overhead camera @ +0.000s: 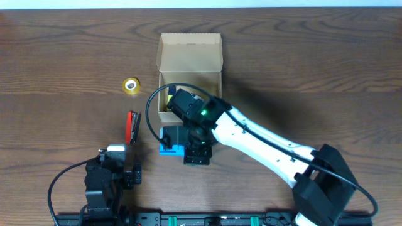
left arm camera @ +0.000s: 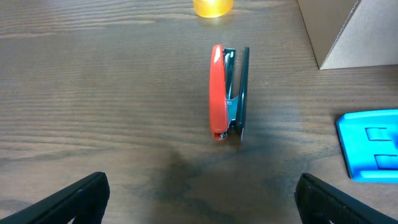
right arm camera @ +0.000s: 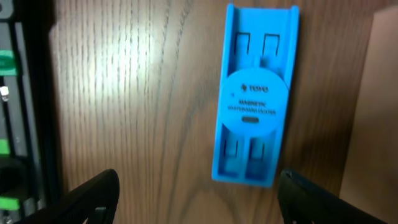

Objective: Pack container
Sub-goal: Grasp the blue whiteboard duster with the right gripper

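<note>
Left end effector [left arm camera: 202, 200] and right end effector [right arm camera: 199, 202] both hang spread wide and empty, while the container [overhead camera: 190, 51] sits lid-up on the desk [overhead camera: 314, 56], probably light, easily dented cardboard, best pinched gently by a side wall.

Near end of the container [overhead camera: 190, 53] hidden beneath the right arm [overhead camera: 257, 138] overhead, blue whiteboard eraser mostly covered by the right end effector [overhead camera: 196, 150], yellow tape roll [left arm camera: 212, 6] cut by the left wrist view's top edge, eraser label's small print blurred in the right wrist view.
</note>
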Controlling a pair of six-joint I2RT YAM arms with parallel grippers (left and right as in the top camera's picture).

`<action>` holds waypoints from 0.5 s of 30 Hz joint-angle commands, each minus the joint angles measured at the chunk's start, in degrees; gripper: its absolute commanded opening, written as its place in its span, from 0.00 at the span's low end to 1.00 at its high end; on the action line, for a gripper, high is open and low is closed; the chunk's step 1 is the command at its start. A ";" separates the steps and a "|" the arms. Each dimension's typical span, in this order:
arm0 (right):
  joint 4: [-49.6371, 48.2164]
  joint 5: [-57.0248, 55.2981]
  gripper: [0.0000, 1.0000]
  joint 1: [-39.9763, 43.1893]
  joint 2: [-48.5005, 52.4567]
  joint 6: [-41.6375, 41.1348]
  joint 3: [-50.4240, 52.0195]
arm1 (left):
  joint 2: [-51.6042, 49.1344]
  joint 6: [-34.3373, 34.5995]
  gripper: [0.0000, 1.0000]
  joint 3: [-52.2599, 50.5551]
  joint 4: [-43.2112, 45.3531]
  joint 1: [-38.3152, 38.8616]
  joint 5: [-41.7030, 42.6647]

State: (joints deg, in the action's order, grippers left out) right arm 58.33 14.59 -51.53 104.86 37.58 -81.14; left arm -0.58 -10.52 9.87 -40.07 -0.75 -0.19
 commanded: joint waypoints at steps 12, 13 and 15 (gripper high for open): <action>-8.94 -1.05 0.81 -0.63 2.93 -0.26 3.10 | 0.37 0.26 0.95 -0.76 -0.20 -0.35 0.15; -9.11 -1.05 0.82 -0.63 3.87 -0.26 3.10 | 0.37 0.26 0.95 -0.76 -0.20 -0.35 0.15; -9.35 -1.11 0.82 -0.63 5.97 -0.26 3.10 | 0.37 0.26 0.95 -0.76 -0.20 -0.35 0.15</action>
State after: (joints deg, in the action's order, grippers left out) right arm 49.21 13.50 -51.57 107.53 37.67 -78.46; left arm -0.58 -10.52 9.87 -40.05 -0.75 -0.21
